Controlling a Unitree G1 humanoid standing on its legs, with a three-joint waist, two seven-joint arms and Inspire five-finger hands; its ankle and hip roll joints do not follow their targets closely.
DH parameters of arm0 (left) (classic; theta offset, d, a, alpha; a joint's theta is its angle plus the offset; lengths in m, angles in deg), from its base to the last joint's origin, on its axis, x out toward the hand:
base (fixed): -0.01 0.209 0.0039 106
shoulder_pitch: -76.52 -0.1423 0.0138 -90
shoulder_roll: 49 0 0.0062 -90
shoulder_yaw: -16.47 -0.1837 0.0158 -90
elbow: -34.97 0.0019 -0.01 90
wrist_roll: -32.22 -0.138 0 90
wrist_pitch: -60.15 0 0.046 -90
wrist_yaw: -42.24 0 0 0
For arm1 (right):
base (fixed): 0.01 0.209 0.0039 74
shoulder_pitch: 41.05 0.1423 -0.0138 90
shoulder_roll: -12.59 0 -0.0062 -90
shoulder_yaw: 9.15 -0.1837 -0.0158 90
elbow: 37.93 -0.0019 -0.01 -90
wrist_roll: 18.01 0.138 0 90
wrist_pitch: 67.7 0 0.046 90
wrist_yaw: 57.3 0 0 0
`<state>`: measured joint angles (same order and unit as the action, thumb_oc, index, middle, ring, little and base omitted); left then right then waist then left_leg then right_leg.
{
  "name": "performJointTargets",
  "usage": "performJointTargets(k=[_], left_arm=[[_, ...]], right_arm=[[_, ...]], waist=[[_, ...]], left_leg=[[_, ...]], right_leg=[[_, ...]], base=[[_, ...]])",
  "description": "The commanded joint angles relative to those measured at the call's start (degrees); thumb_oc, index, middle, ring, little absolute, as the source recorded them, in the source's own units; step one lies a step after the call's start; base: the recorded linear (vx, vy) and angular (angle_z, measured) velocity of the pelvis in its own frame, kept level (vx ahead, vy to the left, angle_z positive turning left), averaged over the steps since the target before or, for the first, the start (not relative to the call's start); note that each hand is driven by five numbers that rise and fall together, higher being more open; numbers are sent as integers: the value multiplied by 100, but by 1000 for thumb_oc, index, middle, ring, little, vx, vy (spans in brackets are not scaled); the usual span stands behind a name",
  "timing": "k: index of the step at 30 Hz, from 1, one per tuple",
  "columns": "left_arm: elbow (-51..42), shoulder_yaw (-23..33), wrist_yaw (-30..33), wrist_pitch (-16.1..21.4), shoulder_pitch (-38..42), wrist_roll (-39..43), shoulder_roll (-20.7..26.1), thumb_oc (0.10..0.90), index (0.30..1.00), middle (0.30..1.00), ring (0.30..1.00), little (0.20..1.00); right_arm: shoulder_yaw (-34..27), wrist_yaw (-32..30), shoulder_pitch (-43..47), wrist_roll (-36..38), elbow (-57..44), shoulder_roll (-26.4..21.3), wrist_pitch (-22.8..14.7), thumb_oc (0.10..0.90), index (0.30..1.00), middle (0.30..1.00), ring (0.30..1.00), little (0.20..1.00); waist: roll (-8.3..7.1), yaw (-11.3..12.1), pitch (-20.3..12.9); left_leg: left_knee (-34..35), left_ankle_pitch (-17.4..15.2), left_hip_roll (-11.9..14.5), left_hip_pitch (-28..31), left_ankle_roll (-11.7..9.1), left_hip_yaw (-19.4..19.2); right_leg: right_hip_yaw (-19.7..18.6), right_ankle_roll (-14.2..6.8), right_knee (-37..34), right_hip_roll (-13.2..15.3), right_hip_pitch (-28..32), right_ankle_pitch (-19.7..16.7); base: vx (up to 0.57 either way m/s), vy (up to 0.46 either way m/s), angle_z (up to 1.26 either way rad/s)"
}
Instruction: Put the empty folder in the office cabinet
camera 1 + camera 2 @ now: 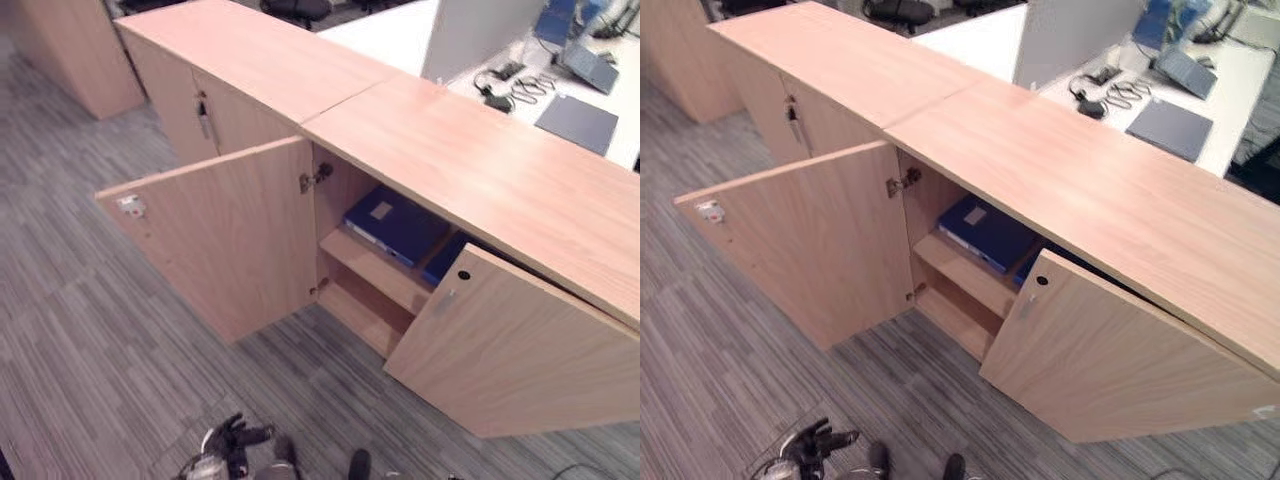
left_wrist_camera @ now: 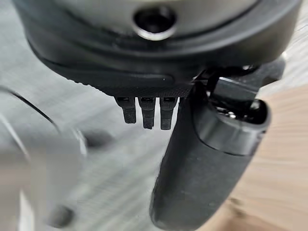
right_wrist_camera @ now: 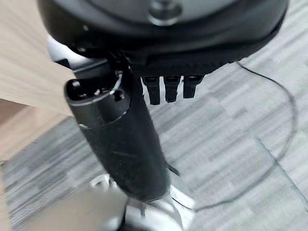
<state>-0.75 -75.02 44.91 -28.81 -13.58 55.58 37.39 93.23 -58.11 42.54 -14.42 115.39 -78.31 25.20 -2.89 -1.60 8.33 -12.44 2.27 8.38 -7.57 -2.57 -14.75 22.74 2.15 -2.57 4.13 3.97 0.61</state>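
Observation:
The wooden office cabinet (image 1: 480, 170) stands with both doors swung out: the left door (image 1: 220, 240) wide, the right door (image 1: 510, 345) partly. A blue folder (image 1: 395, 222) lies flat on the upper shelf, and the edge of a second blue folder (image 1: 445, 258) shows beside it behind the right door. The lower shelf (image 1: 365, 310) holds nothing I can see. My left hand (image 1: 232, 440) hangs low over the carpet, well short of the cabinet, open and holding nothing. My right hand (image 3: 120, 144) also hangs above the carpet, fingers straight, with nothing in it.
A second cabinet unit (image 1: 215, 120) with shut doors joins on the left. Behind the cabinets is a white desk (image 1: 400, 35) with a partition panel, cables (image 1: 510, 85) and a grey pad (image 1: 577, 122). Grey striped carpet (image 1: 100, 380) lies before the cabinet.

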Motion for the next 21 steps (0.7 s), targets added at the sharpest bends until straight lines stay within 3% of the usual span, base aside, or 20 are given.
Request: performJointTargets(k=[1,4,6,7,10,14,18,19,20,21], left_arm=[[-178,311,-21,200,-142,334,697,800,900,900,900,900],[-129,443,46,206,-28,493,811,800,900,900,900,900],[-256,469,90,216,-31,553,844,800,900,900,900,900],[-251,534,108,216,-3,623,916,800,900,900,900,900],[-284,627,156,249,-31,728,940,800,900,900,900,900],[-123,733,220,328,4,831,1060,800,900,900,900,900],[-50,791,237,378,70,865,1106,800,900,900,900,900],[-63,798,252,402,78,843,1118,800,900,900,900,900],[-77,820,316,422,114,704,1207,800,900,900,900,900],[-189,827,370,413,111,632,1255,800,900,900,900,900]], right_arm=[[-74,47,233,-10,70,-226,-48,800,900,900,900,900],[-134,12,292,-89,173,-325,-16,800,900,900,900,900],[-155,-8,285,-91,171,-339,-4,800,900,900,900,900],[-187,-2,292,-110,106,-391,-10,800,900,900,900,900],[-255,5,263,-126,62,-473,-16,800,900,900,900,900],[-536,-48,213,-112,342,-600,0,800,900,900,900,900],[-569,16,130,-249,400,-618,19,800,900,900,900,900],[-616,45,83,-326,419,-630,21,800,900,900,900,900],[-766,16,50,-302,432,-637,34,800,900,900,900,900],[-822,27,35,-262,401,-607,36,800,900,900,900,900]], waist=[[-19,217,1],[58,271,-2],[82,291,24],[200,307,33],[330,314,6],[560,285,9],[669,264,-50],[698,268,-88],[704,242,-153],[670,232,-161]], left_leg=[[528,-153,-67,148,-56,342],[1109,483,313,5,-229,556],[1258,595,438,-2,-258,566],[1609,796,652,106,-346,580],[1744,938,826,42,-452,736],[1744,1151,1188,-165,-749,1113],[1744,1148,1149,-30,-800,1072],[1744,1040,1093,39,-808,1004],[1715,811,873,153,-744,900],[1703,724,767,199,-703,846]], right_leg=[[-687,-631,275,-15,-254,336],[-658,-639,269,56,-175,467],[-659,-641,325,95,-148,530],[-732,-667,499,132,-138,661],[-814,-671,623,173,-138,754],[-1010,-869,1004,564,-92,962],[-1045,-996,1012,697,-13,923],[-1068,-1098,1001,826,26,880],[-1076,-1294,933,1150,73,688],[-1116,-1347,913,1274,29,599]], base=[[44,23,32],[70,51,35],[109,103,2],[132,144,11],[123,221,3],[181,428,16],[138,323,-20],[183,495,-14],[214,612,-13],[177,580,-14]])
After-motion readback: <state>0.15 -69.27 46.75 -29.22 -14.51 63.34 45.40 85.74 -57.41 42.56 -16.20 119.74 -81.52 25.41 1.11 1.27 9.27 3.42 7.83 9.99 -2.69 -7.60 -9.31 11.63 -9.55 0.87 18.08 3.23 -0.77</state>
